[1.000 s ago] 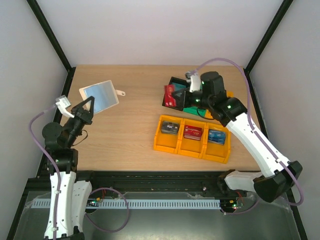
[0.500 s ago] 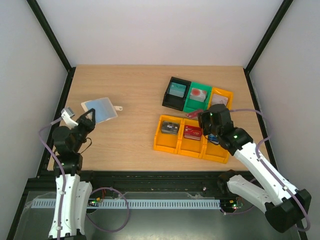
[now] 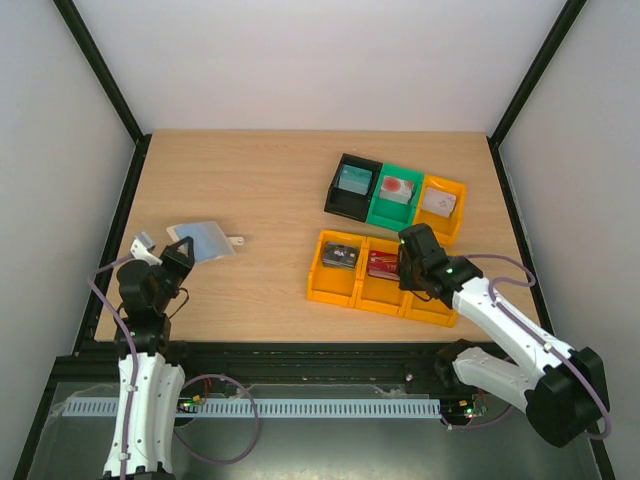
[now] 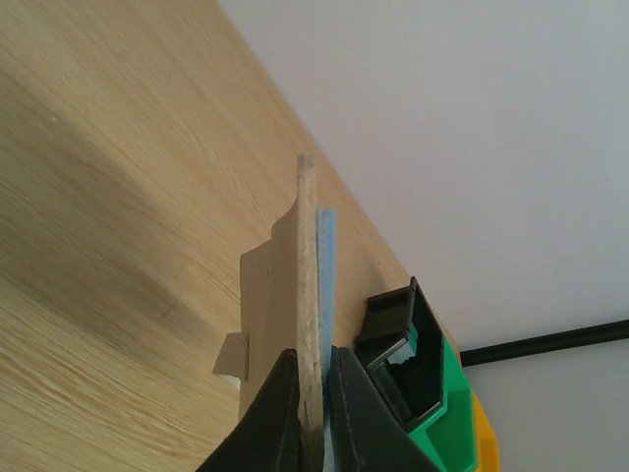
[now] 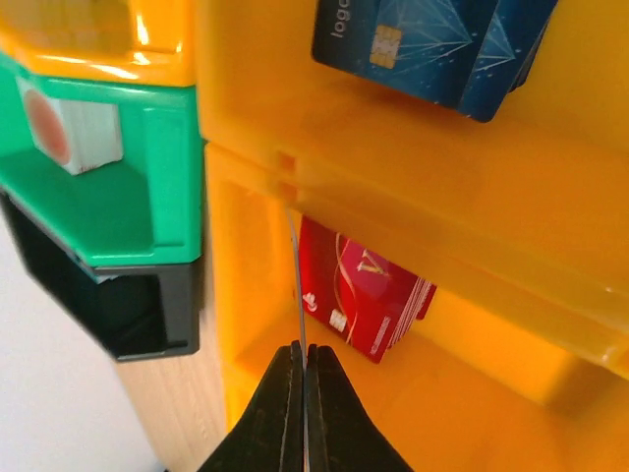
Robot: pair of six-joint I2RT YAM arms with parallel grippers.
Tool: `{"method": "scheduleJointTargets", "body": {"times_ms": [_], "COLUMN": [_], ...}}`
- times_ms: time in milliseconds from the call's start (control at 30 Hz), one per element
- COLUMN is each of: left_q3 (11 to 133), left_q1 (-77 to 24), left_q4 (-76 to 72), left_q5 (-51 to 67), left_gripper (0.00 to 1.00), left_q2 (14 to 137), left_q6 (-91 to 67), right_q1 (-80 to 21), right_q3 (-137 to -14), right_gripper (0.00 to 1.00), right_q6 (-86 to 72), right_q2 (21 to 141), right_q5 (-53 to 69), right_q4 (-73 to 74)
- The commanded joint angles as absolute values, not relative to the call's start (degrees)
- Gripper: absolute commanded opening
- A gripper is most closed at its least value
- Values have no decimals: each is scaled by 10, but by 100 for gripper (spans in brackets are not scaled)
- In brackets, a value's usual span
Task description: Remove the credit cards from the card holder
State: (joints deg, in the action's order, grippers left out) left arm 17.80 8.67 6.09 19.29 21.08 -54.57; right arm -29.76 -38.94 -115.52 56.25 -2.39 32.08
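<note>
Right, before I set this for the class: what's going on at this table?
The left pincer is shut on the edge of the pale beige bifold card holder, holding it tilted up at the left side of the wooden table. The right pincer pinches a thin plastic card, seen edge-on, over the yellow three-compartment plastic bin, above the middle compartment where red cards lie. Blue cards lie in the next compartment.
</note>
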Motion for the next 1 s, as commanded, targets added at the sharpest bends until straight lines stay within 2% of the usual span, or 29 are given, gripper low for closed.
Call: {"method": "scheduleJointTargets", "body": {"times_ms": [0, 467, 767, 900, 967], "left_q3": [176, 171, 168, 169, 169], "left_q1": [89, 89, 89, 90, 89], "left_q4": [57, 54, 54, 54, 57], "left_q5": [192, 191, 189, 189, 186], "left_gripper": [2, 2, 2, 2, 2], "left_q2": [205, 203, 199, 199, 199], "left_q6": [-558, -561, -563, -562, -562], "right_q1": [-307, -321, -331, -335, -336], "right_q3": [-398, -403, -426, -426, -427], "right_gripper": [2, 1, 1, 2, 5], "right_q6": [-1219, -1267, -1281, -1279, -1273], "right_q2": [600, 698, 725, 734, 733], "right_q5": [-72, -125, -192, -176, -165], "right_q4": [315, 250, 277, 275, 281]}}
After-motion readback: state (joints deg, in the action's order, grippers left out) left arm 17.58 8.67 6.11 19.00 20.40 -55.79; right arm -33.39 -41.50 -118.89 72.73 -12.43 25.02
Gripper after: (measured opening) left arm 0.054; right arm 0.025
